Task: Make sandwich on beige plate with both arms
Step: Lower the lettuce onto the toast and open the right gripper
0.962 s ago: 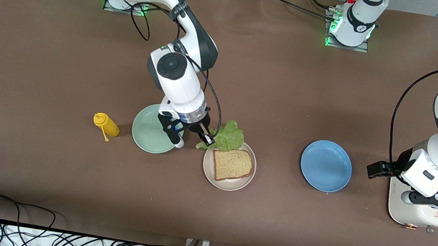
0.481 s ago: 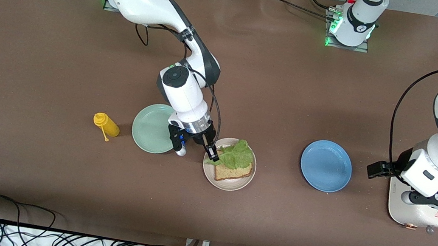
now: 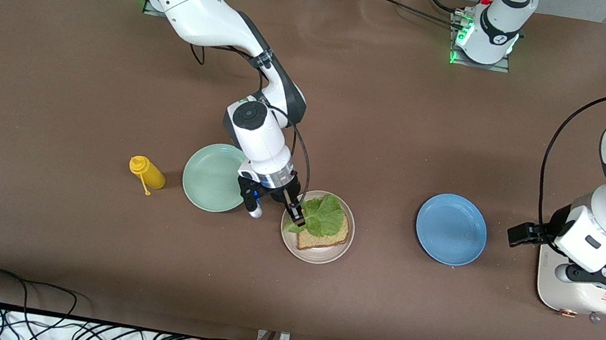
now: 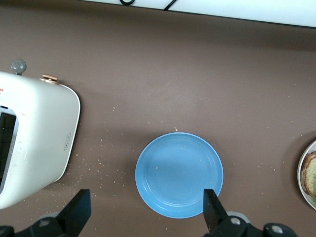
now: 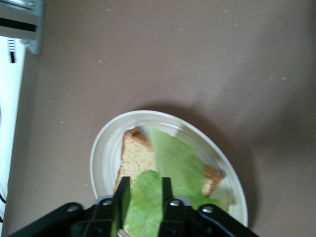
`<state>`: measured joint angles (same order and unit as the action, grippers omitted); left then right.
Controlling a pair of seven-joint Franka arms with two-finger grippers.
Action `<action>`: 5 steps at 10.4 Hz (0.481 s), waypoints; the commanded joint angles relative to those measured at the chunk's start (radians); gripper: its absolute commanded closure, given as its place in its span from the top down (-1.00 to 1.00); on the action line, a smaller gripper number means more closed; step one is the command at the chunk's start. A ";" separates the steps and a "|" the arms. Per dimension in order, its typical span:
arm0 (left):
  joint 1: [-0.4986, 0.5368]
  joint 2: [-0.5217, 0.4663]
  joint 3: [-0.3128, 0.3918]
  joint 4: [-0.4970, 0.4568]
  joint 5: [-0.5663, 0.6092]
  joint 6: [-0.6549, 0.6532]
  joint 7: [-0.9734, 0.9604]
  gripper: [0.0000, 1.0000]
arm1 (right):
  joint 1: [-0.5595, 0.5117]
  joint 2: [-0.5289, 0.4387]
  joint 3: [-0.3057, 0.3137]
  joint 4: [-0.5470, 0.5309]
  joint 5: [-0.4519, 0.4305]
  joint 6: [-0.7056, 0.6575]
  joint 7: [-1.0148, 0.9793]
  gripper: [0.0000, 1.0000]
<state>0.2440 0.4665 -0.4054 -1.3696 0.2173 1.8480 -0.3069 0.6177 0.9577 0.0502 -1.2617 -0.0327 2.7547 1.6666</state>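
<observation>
Checking in from the remote desk. Starting at the right arm's end of the table (image 3: 52,99), there's a yellow mustard bottle (image 3: 147,173) lying on its side. Just beside it is the mint-green plate (image 3: 206,180), with nothing on it. Next to that, around the middle of the table and a bit nearer the front camera's edge, is the beige plate (image 3: 320,255). It has one bread slice (image 3: 322,241) lying flat on it, and the lettuce leaf (image 3: 326,218) is draped over most of the slice. The right gripper (image 3: 296,218) is low over the rim of that plate on the mint plate's side. In the right wrist view its fingers (image 5: 123,195) are parting at the leaf's edge, with green filling the gap between them, so I'd call that releasing the lettuce. Only one slice is there, so there's no top on the sandwich yet. Further along, well apart from the beige plate, the blue plate (image 3: 452,229) is bare. At the left arm's end, the left gripper (image 3: 602,276) hovers over the white toaster (image 3: 581,301) with its fingers (image 4: 79,212) spread wide and nothing in them. That arm is just waiting.
</observation>
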 commanded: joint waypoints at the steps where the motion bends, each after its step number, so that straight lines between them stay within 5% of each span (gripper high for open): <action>1: 0.006 -0.012 -0.004 -0.003 0.014 -0.012 0.018 1.00 | 0.011 -0.061 -0.044 0.019 -0.076 -0.096 0.004 1.00; 5: 0.008 -0.014 -0.004 -0.003 0.016 -0.012 0.020 1.00 | 0.005 -0.207 -0.084 0.015 -0.084 -0.477 -0.319 1.00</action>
<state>0.2440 0.4665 -0.4054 -1.3696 0.2173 1.8479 -0.3069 0.6198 0.8167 -0.0082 -1.2260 -0.1078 2.3923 1.4577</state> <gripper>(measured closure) 0.000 0.000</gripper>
